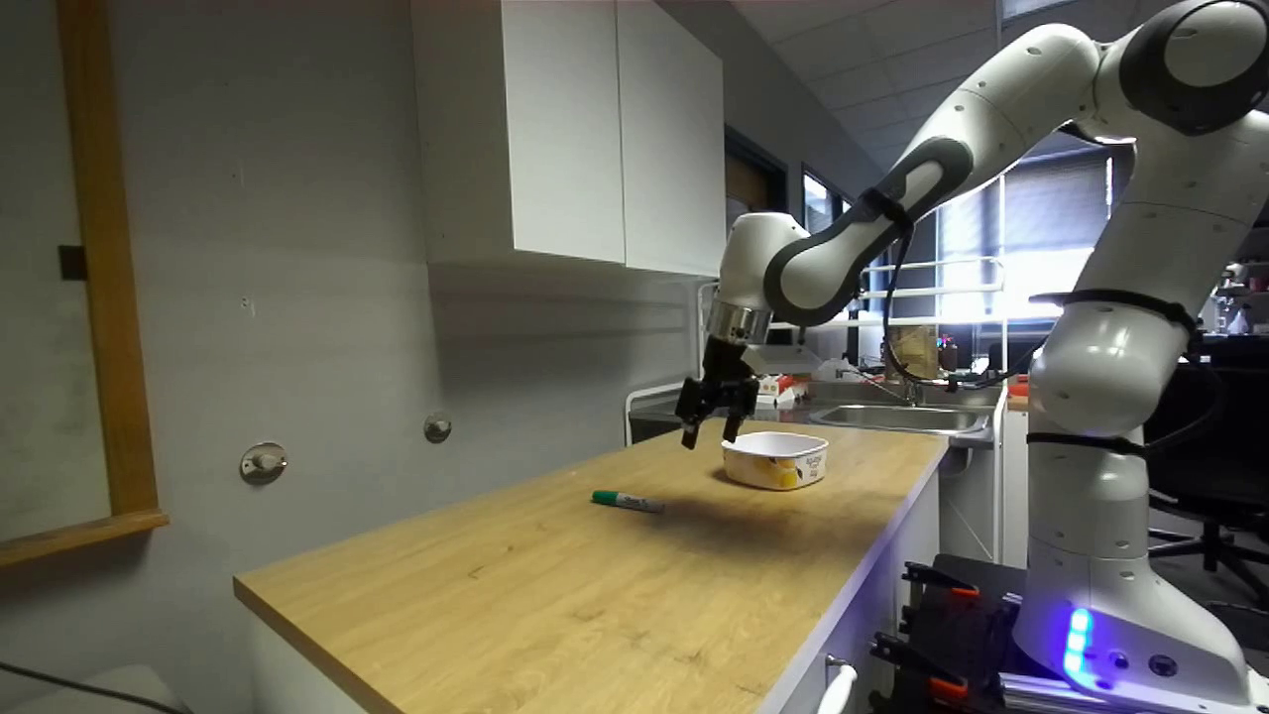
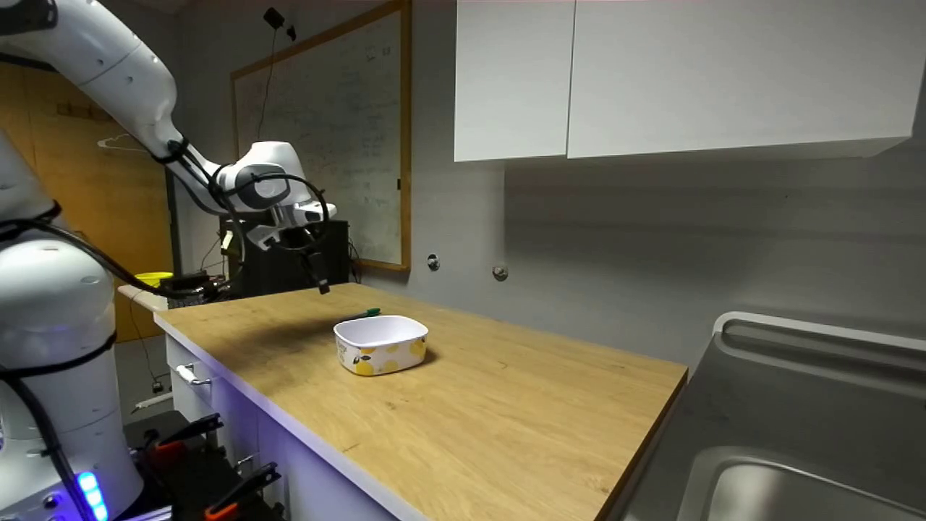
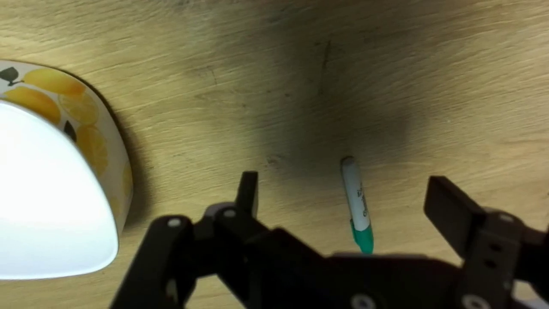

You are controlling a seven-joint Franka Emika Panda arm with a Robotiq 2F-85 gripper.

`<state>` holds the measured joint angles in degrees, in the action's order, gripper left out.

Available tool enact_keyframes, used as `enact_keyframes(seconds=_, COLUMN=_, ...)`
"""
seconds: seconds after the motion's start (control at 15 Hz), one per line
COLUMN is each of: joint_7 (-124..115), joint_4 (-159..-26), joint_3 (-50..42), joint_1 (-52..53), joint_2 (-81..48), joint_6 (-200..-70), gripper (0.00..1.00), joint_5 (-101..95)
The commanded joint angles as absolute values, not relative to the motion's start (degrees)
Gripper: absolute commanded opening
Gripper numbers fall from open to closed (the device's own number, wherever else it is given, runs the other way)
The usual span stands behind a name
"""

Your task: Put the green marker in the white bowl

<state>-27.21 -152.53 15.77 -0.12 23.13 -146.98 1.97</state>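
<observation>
Fingers (image 1: 732,426) spread apart and unclenched, a white robot arm (image 1: 991,109) reaches over a wood-grain worktop (image 1: 535,585), where a green marker (image 3: 356,197) lies on its side, outside the white bowl (image 1: 778,474). The wrist view catches the marker in the gap between the fingers, resting on the wood below, its pale barrel printed with dark lettering and its green end pointing toward the lower edge. The bowl, squarish with rounded corners and a lemon print around its outer wall, stands upright near the marker, a stretch of bare wood between the two; in the wrist view it is cut off at the left edge, its inside bleached by glare. In an exterior view, the marker's green cap (image 2: 372,312) shows just past the bowl's rim while the rest fades into shadow, and from that angle its other end is hard to make out. A blue light strip (image 1: 1077,640) glows at the arm's base, near black clamps (image 2: 246,487) with orange-red parts. A white wall cabinet (image 1: 565,129) and a wood-framed whiteboard (image 2: 347,137) appear in both exterior views, and a metal sink (image 1: 892,418) sits past the worktop's end.
</observation>
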Motion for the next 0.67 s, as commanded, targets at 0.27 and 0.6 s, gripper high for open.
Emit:
enact_keyframes(seconds=0.27, joint_7=-30.2, joint_4=-146.3, joint_3=17.8, joint_1=-0.8, joint_2=16.6, joint_6=-144.9, gripper=1.00, joint_5=-4.9)
enact_keyframes(seconds=0.6, joint_7=-33.8, joint_4=-139.2, joint_3=19.5, joint_1=-0.2, joint_2=10.3, joint_6=-142.4, gripper=1.00, joint_5=-11.7)
